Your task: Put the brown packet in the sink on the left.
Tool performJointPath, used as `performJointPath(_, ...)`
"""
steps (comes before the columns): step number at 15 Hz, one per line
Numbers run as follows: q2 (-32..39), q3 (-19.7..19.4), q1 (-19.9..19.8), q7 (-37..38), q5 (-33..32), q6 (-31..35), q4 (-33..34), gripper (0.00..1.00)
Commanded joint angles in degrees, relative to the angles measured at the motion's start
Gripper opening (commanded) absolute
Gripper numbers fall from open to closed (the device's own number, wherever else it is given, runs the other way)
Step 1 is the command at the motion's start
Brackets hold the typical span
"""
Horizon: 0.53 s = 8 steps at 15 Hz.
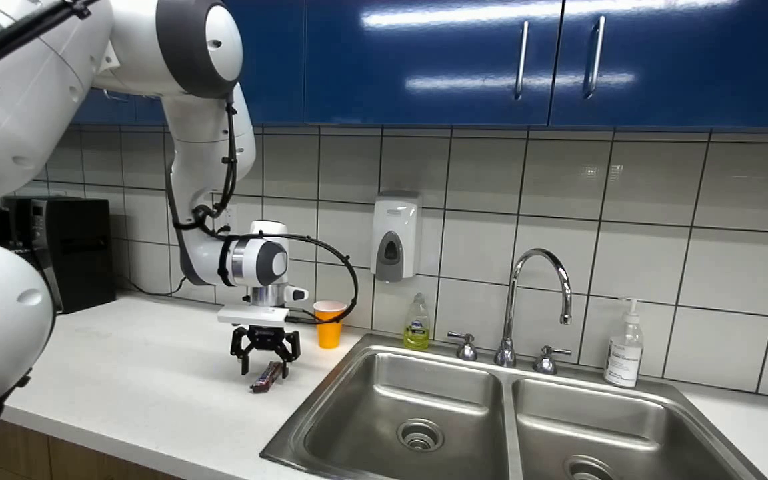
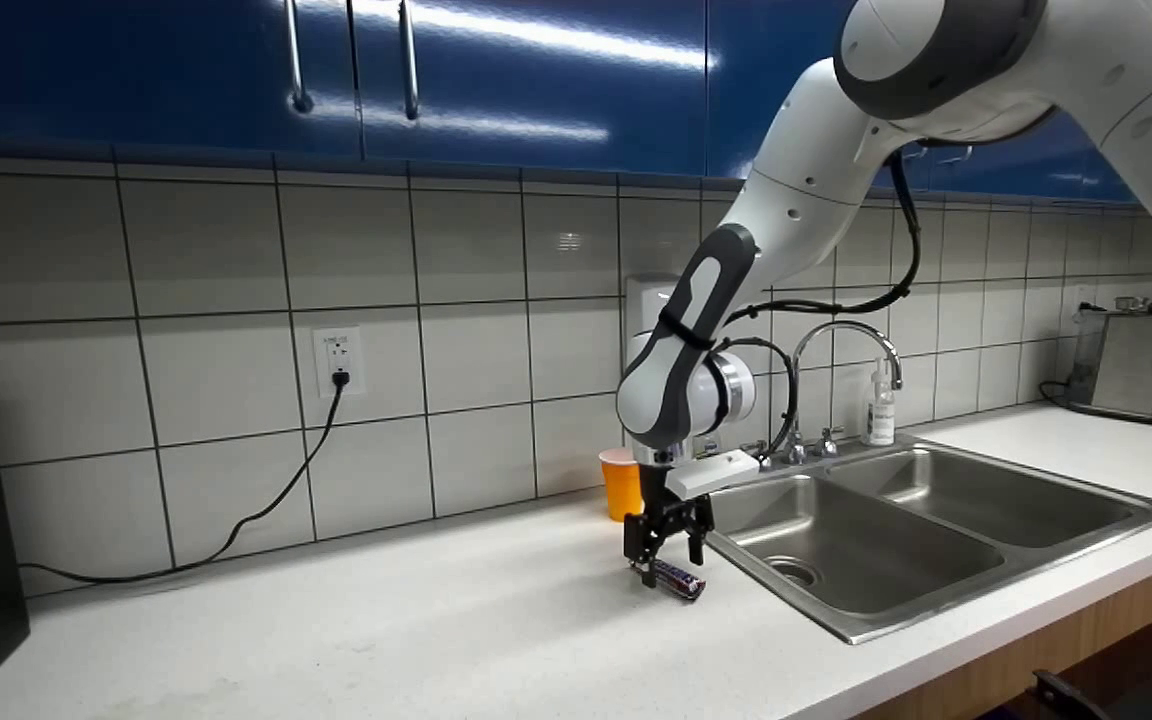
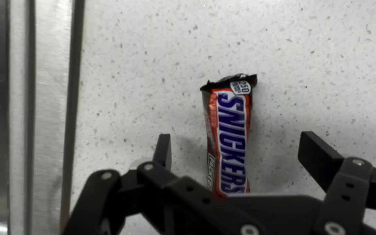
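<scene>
The brown packet, a Snickers bar, lies flat on the white counter in both exterior views and in the wrist view. My gripper is open and points straight down over it; it also shows in the exterior view. In the wrist view the fingers stand on either side of the packet, apart from it, with gaps on both sides. The packet's near end is hidden behind the gripper. The left sink basin is beside the packet; it also shows in the exterior view.
The sink's metal rim runs along the wrist view's left side. An orange cup stands behind the gripper. A green soap bottle, the faucet and a sanitizer bottle line the sink's back. A black machine stands farther left.
</scene>
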<state>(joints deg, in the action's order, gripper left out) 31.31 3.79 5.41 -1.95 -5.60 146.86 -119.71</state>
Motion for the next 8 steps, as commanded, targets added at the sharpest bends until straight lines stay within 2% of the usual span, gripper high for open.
performJointPath(1,0.84,-0.55,0.63,1.15,0.29,-2.49,2.13,0.98)
performJointPath(2,1.04,-0.52,0.60,1.09,0.33,-2.67,2.34,0.91)
performJointPath(3,1.20,-0.49,0.55,0.93,0.32,-2.91,2.50,0.73)
performJointPath(8,1.81,-0.55,0.42,1.00,0.49,-3.86,3.39,0.35)
